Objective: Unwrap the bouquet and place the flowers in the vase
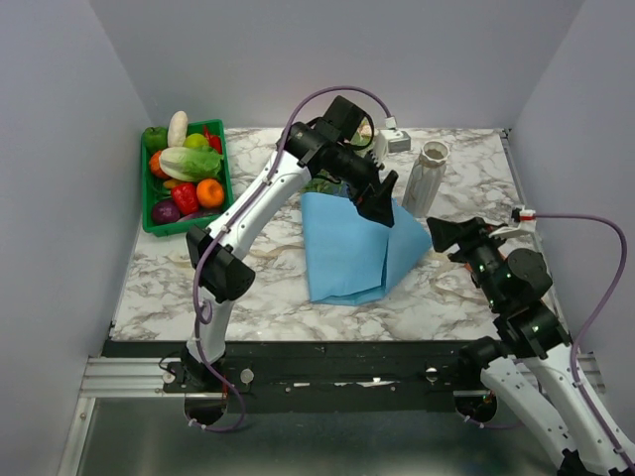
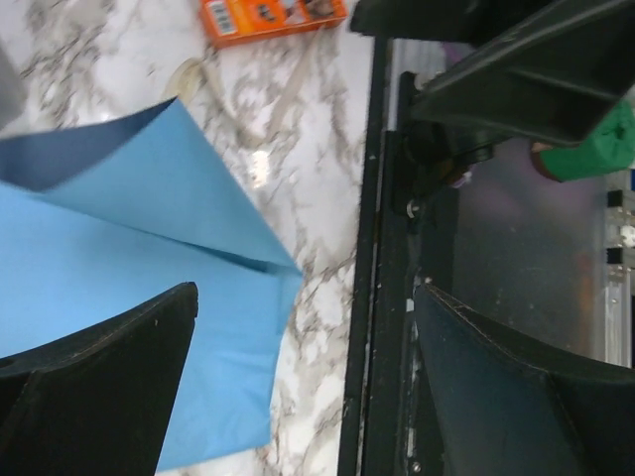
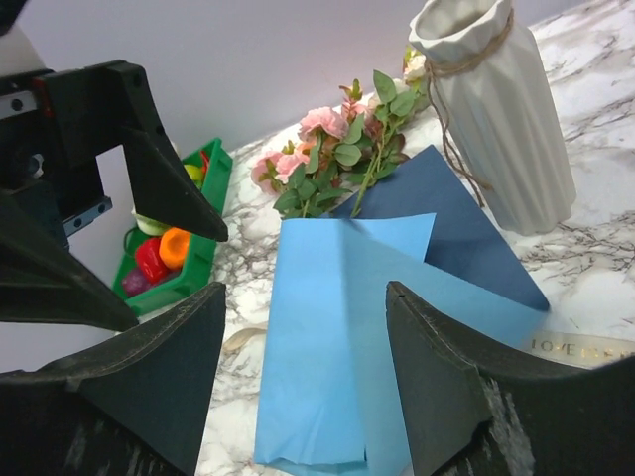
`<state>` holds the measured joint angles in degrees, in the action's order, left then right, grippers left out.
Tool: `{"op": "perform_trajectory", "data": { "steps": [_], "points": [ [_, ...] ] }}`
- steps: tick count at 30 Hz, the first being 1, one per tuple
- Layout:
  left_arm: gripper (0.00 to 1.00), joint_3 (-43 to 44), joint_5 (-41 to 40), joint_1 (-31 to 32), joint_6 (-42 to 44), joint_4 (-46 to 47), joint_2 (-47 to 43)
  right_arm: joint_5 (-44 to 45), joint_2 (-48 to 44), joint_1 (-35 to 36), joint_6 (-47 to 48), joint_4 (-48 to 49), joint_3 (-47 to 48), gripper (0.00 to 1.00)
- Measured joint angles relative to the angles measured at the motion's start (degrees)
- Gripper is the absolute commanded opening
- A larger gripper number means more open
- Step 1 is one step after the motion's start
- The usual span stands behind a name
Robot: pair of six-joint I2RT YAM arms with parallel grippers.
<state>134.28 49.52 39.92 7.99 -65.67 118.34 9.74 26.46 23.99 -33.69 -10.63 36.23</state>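
The bouquet's blue paper sheet (image 1: 342, 250) lies loosened and partly unfolded in the middle of the marble table. The flowers (image 3: 335, 149), pink roses with green leaves, stick out of its far end, and in the top view the left arm hides most of them. The vase (image 1: 428, 177) stands upright just right of the paper's far corner. My left gripper (image 1: 383, 210) hovers open over the sheet's right corner, with nothing between its fingers (image 2: 109, 382). My right gripper (image 1: 437, 235) is open at the sheet's right edge, facing the paper (image 3: 342, 327), and holds nothing.
A green tray (image 1: 147, 206) of colourful vegetables sits at the far left. A loose beige ribbon (image 2: 196, 77) and an orange box (image 2: 273, 18) lie on the table near the paper. The black table rail (image 2: 382, 248) marks the near edge.
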Motion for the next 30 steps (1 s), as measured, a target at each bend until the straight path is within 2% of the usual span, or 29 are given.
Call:
{"op": "perform_trajectory", "data": {
  "steps": [7, 13, 18, 22, 25, 27, 30],
  "points": [
    [0.99, 0.07, 5.9, 3.72, -1.73, 3.39, -0.24, 1.57, -3.82, 0.0, -1.6, -2.8, 0.0, 0.75],
    [0.99, -9.01, 1.14, 0.96, -0.09, 3.96, -4.81, -1.84, -0.09, 0.0, -2.8, -2.36, 1.92, 0.8],
    [0.99, -16.28, -4.02, -6.8, 0.74, 3.65, -9.64, -7.26, 12.46, 0.11, -5.42, 2.14, 1.16, 0.8],
    [0.99, -18.16, -8.9, -17.38, 0.76, 3.28, -13.0, -8.52, 22.51, 0.5, -7.32, 6.21, -4.61, 0.79],
    [0.99, -20.26, -13.77, -24.74, 1.14, 3.32, -17.27, -9.27, 28.65, 1.01, -8.24, 8.09, -7.87, 0.74],
    [0.99, -22.82, -17.07, -26.82, 1.7, 3.41, -21.53, -9.66, 32.39, 1.55, -8.61, 9.66, -8.24, 0.71],
    [0.99, -27.02, -19.76, -26.49, 2.34, 3.72, -27.91, -10.05, 36.26, 2.78, -9.16, 13.62, -8.24, 0.64]
  ]
}}
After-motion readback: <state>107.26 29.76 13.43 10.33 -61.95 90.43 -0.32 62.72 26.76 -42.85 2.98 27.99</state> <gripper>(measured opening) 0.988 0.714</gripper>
